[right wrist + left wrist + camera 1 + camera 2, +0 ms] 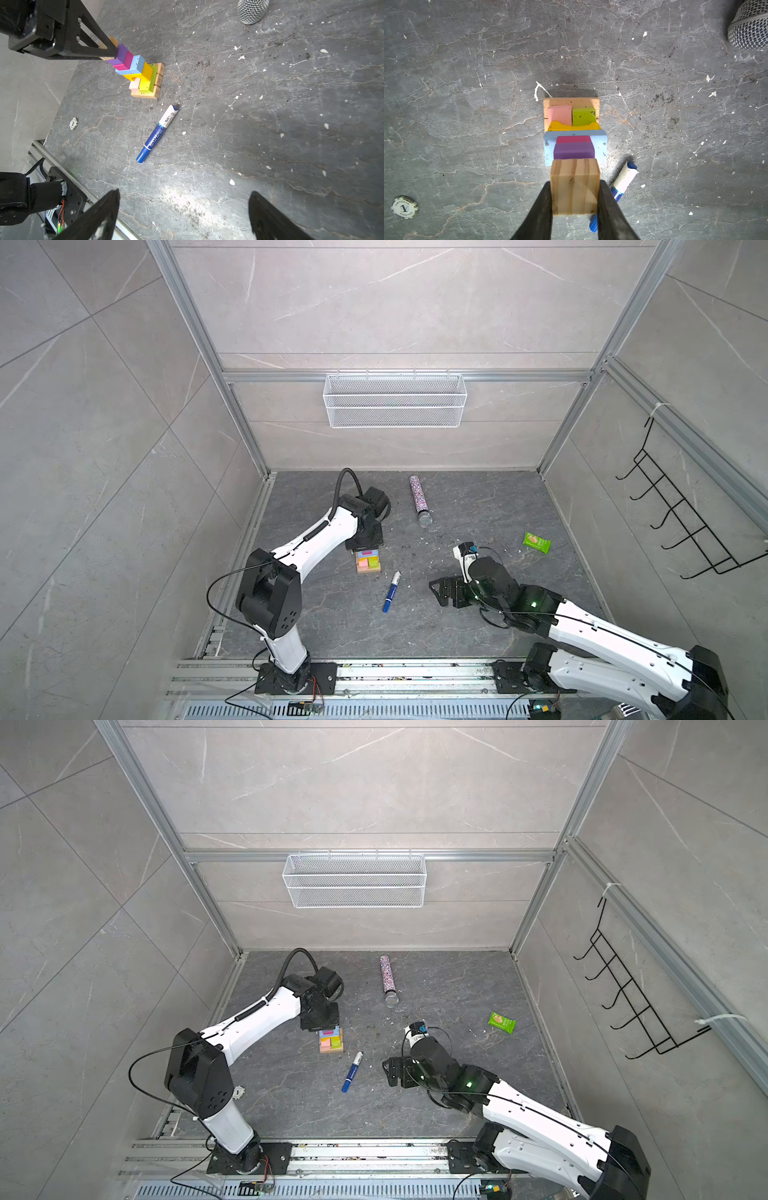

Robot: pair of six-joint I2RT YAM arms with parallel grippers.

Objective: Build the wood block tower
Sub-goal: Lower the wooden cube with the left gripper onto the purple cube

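One plain tan wooden cube [575, 185] is clamped between the dark fingers of my left gripper [575, 184], at the very top of the tower of coloured wood blocks [141, 76]. Below it the tower reads downward: purple block [573, 150], magenta block [573, 139], wide light-blue slab [601, 143], yellow arch [560, 125], pink block [559, 115] beside lime-green block [584, 116], and tan bars [571, 102] on the grey stone tabletop [467, 124]. Judgement: final placement is in hand. The cube appears seated on the purple block, though my finger hides the seam. My right gripper [184, 194] hangs well apart from the tower, fingers spread wide, empty. A blue-and-white marker pen [158, 133] lies near the tower's foot. The next move calls for parting the left fingers evenly and lifting straight up, since the column is narrow.
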